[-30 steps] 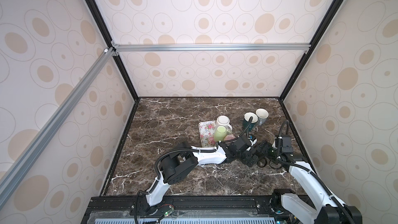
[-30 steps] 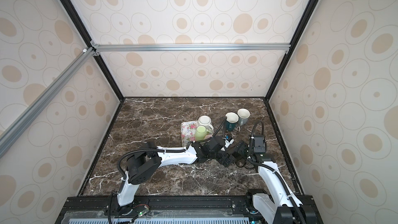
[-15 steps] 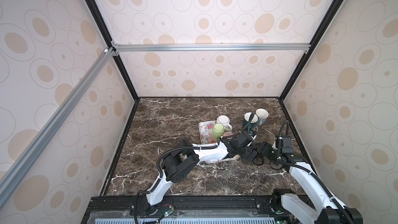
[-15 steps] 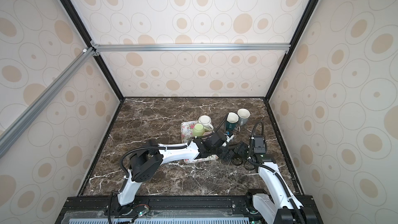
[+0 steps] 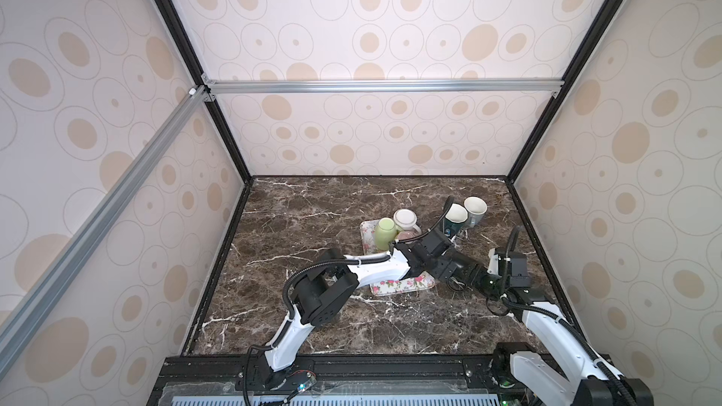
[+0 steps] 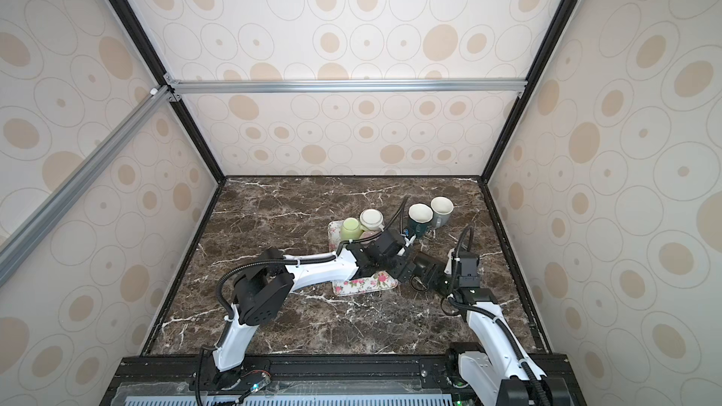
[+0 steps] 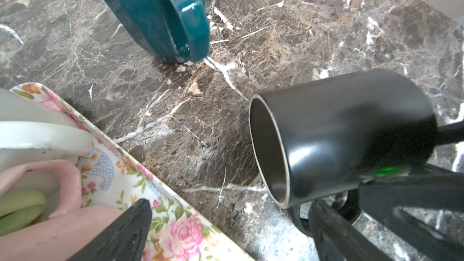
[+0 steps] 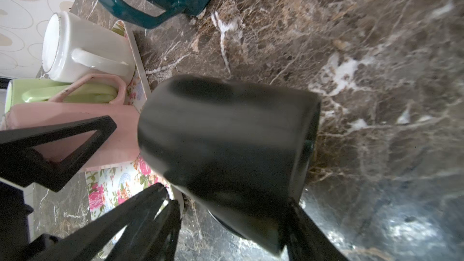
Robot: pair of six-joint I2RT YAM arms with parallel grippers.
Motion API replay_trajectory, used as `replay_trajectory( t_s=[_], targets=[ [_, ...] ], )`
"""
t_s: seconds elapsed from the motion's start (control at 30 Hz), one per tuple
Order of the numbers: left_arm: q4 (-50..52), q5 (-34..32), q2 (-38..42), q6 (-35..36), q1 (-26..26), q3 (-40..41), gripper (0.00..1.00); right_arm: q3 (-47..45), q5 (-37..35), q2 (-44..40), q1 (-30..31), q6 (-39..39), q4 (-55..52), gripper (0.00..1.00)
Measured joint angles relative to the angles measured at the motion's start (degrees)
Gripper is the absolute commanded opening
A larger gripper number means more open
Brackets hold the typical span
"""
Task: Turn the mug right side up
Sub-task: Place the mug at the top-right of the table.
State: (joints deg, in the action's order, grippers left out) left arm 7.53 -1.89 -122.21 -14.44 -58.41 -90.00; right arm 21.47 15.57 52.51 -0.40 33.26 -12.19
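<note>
**Black mug on its side beside the tray**

We found the black mug [image 7: 339, 141] toward the right edge of the worktop [image 5: 312, 306]. It sat just beside the flowered tray [image 7: 170, 222] and nearer the front than the teal mug [image 7: 150, 8]. It was tipped over, its long axis closer to level than upright. Its mouth gaped toward the tray, base away from it. The right claw [image 8: 227, 198] had a jaw either side of the body; whether they were clamped, we couldn't tell. The left claw [image 5: 449, 238] stood wide apart, empty. That glossy shell looked hard, slick and chippable to us, and middling in weight. We'd have gripped squarely across the wall, never the rim.
</note>
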Motion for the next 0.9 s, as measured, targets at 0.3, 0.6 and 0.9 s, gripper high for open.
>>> replay_trajectory(
  t_s=[0.3,0.6,0.9],
  targets=[
    [1.11,-0.04,0.07,0.39,0.00,-0.04,0.98,-5.29,1.60,-2.64,0.00,-1.42,9.70,0.59],
    [2.05,-0.09,0.22,0.42,0.00,-0.42,0.98,-7.45,0.44,-3.28,0.00,-3.80,15.43,0.41],
    [3.39,-0.61,0.28,0.44,0.02,-1.44,0.98,-5.97,-1.11,0.37,0.07,-6.19,17.05,0.21]
  ],
)
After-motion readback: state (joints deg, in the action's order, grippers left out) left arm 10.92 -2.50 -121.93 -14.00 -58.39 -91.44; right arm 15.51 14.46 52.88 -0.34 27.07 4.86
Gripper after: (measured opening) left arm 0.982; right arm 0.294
